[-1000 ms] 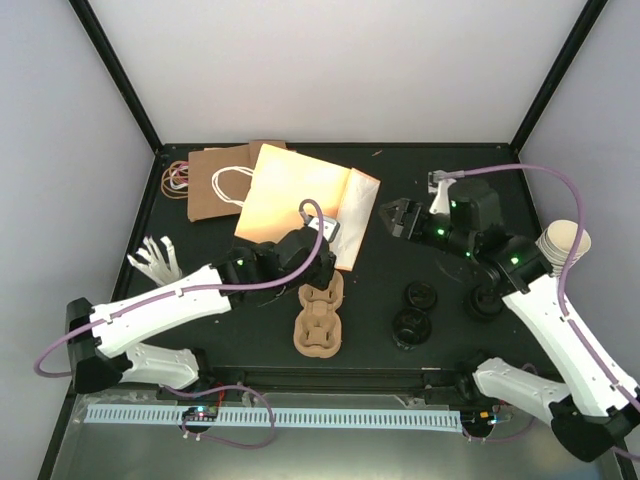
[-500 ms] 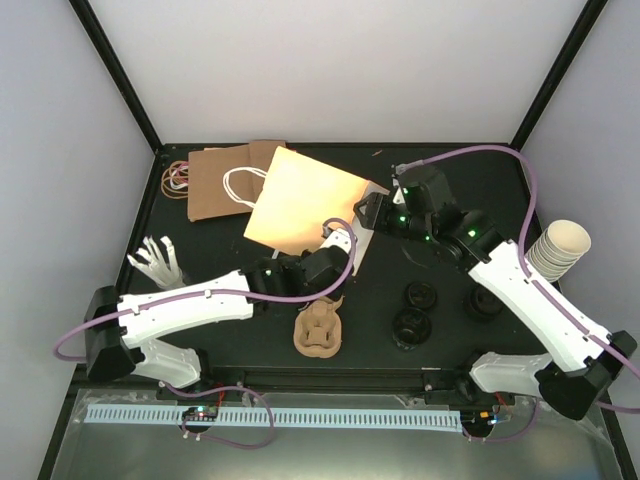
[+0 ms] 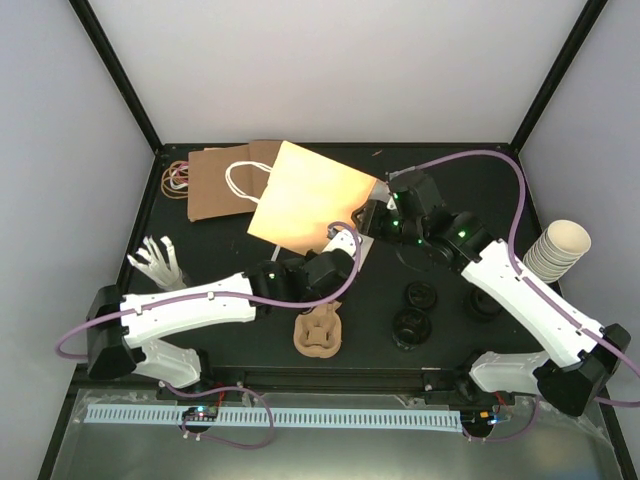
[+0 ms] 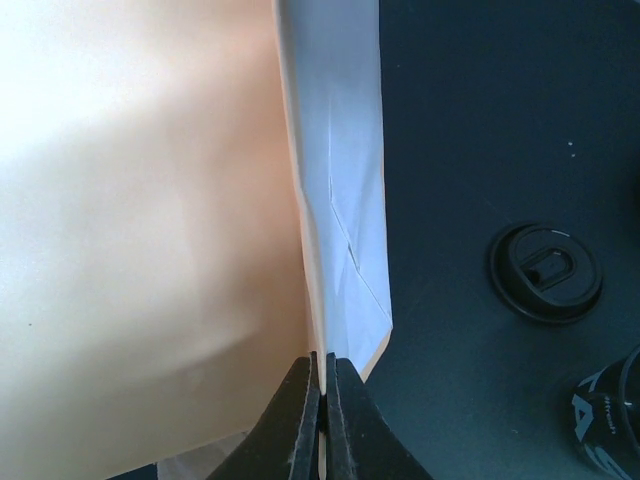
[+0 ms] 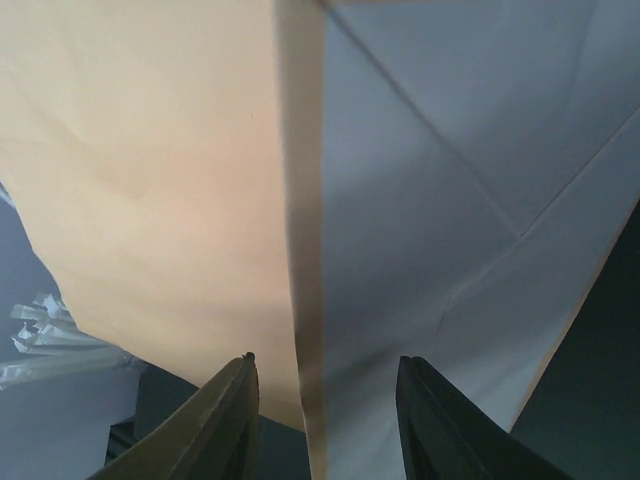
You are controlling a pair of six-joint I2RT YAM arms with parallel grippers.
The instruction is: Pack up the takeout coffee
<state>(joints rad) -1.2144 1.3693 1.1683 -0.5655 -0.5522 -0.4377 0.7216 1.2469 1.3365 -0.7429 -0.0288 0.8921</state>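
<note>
Black tabletop [image 3: 450, 180], white walls all round, and the big item is the tan paper bag [image 3: 305, 200], up off the surface at a tilt and brightly lit at the middle rear. Left arm [image 3: 190, 305] reaches in from the near left, and the left hand [image 3: 343, 238] is clenched on the bag's lower edge. The wrist view has both fingers [image 4: 305, 400] pressed together with the paper nipped between them.

Right arm [image 3: 530, 300] sweeps across from the right, its right hand [image 3: 372, 215] at the bag's right corner. From its own camera the fingers [image 5: 235, 400] stand spread and released, and the bag's side fold runs down between them. Whether the right hand touches the paper, I can't tell.

Behind the bag to the left lie flat brown bags [image 3: 212, 185]. The pulp tray [image 3: 320, 330] sits near the front, just below the left hand. A stack of cream cups [image 3: 560, 248] sits at the far right.

Three black cup lids lie on the tabletop right of the tray. Two of them [image 3: 420, 295] [image 3: 411, 325] are close together. The third [image 3: 478, 305] is farther right, partly under the right arm.

White cutlery [image 3: 157, 262] lies at the left edge, and rubber bands [image 3: 177, 177] sit in the rear left corner.
</note>
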